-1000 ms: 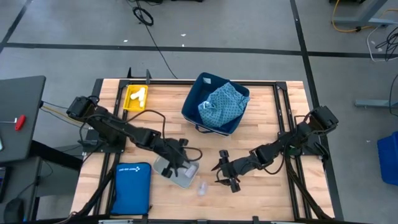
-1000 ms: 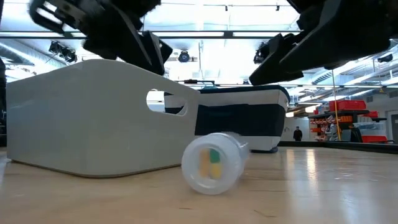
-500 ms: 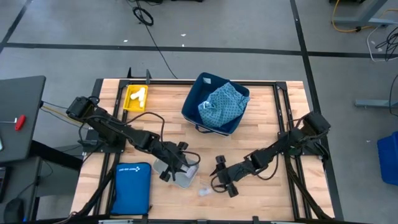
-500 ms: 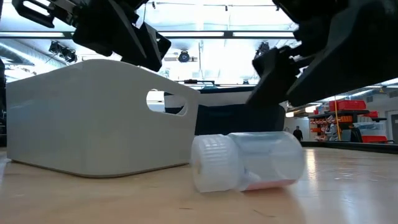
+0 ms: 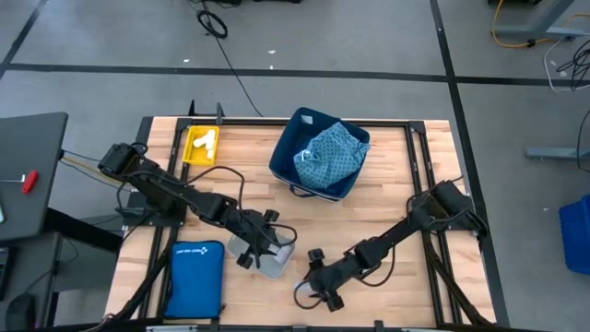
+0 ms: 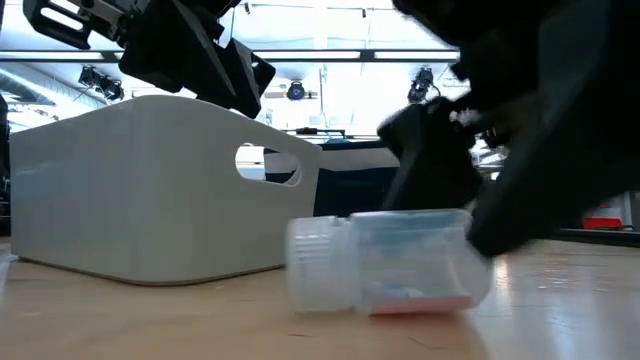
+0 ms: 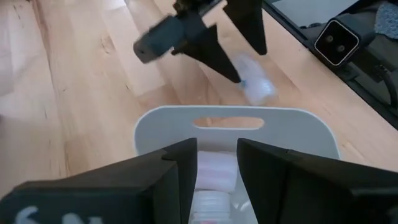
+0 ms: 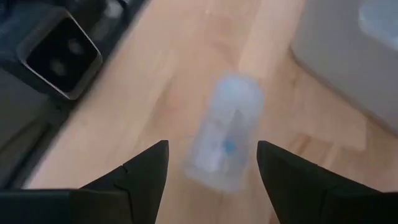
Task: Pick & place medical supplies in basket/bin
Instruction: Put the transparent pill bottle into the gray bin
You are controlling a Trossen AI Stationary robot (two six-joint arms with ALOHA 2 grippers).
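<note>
Since half a second ago the right pincer (image 5: 313, 279) has slid farther toward the front edge of the bench (image 5: 387, 161) and now sits over the spot where the clear vial (image 6: 385, 262) lay. In the low view the vial has shifted a little to the left, and the dark pincer looms much larger and blurred just behind and beside it. The left pincer (image 5: 261, 242) has stayed put above the grey tray (image 5: 274, 266).

The right arm stretches long and low from the bench's right side, diagonally toward the front middle. Its fingers (image 8: 140, 171) are spread apart, with the vial lying on its side on the wood between and ahead of them, not gripped. The left arm reaches from the far left corner to the tray. Its fingers (image 7: 168, 171) are set a narrow gap apart over the tray's inside, holding nothing.

From above, the vial is hidden under the right pincer. Small pinkish and white vials (image 7: 214, 177) in the tray show only partly between the left fingers. The teal cloth (image 5: 330, 155) lies in the navy bin (image 5: 297, 129), pale tubes (image 5: 206, 141) in the yellow bin (image 5: 192, 150).
</note>
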